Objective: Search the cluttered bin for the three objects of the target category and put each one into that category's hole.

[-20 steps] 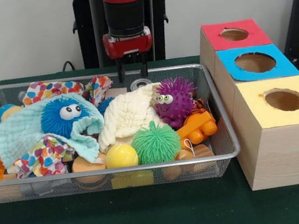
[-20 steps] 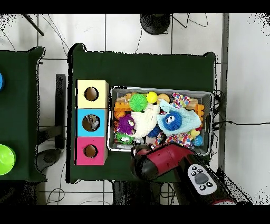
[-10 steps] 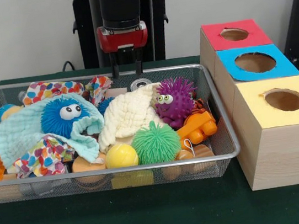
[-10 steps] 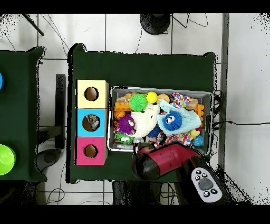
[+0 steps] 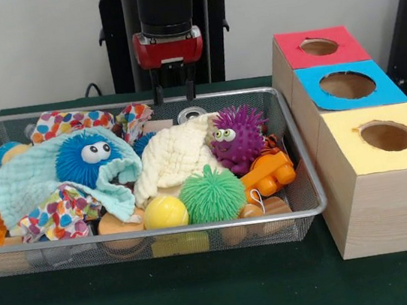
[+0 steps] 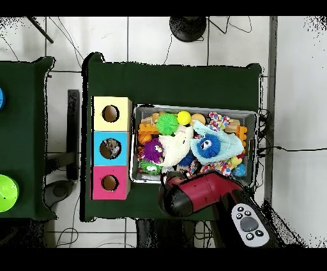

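I hang at the top centre of the front view, my gripper just above the far rim of the wire mesh bin, its two thin fingers parted with nothing between them. I judge I am held up here so that the heap stays unobstructed while I choose a target.

Which category I am after I cannot tell. The blue hole in the overhead view already shows something inside, while the yellow hole and the red hole look dark and empty.

The spiky toys are the likeliest set: a purple spiky ball with eyes right of centre, a green spiky ball in front of it, and a blue spiky ball with eyes at the left, nested in a pale blue cloth. A cream cloth is draped across the middle, touching the purple one, probably hiding more beneath.
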Controlling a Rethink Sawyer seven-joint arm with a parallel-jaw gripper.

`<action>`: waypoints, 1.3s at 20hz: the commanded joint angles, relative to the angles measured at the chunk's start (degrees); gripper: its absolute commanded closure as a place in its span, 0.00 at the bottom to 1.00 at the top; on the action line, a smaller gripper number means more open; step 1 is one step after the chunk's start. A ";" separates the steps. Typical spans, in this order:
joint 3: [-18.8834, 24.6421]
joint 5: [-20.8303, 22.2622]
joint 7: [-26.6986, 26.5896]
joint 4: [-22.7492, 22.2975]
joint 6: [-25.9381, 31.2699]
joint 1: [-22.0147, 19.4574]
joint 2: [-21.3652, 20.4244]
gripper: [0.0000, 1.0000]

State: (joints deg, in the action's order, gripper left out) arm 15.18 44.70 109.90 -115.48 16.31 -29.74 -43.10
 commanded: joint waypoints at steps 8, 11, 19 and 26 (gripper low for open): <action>2.13 -0.17 -0.03 4.19 3.37 1.45 3.59 0.00; 1.45 0.87 0.32 5.33 2.27 1.96 5.09 0.00; -0.82 3.08 1.18 7.80 -0.44 3.32 8.12 0.00; -1.20 3.28 1.03 8.78 -1.69 3.43 9.63 0.00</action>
State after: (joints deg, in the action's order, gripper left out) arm 14.34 44.66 109.90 -114.09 16.28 -26.27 -36.43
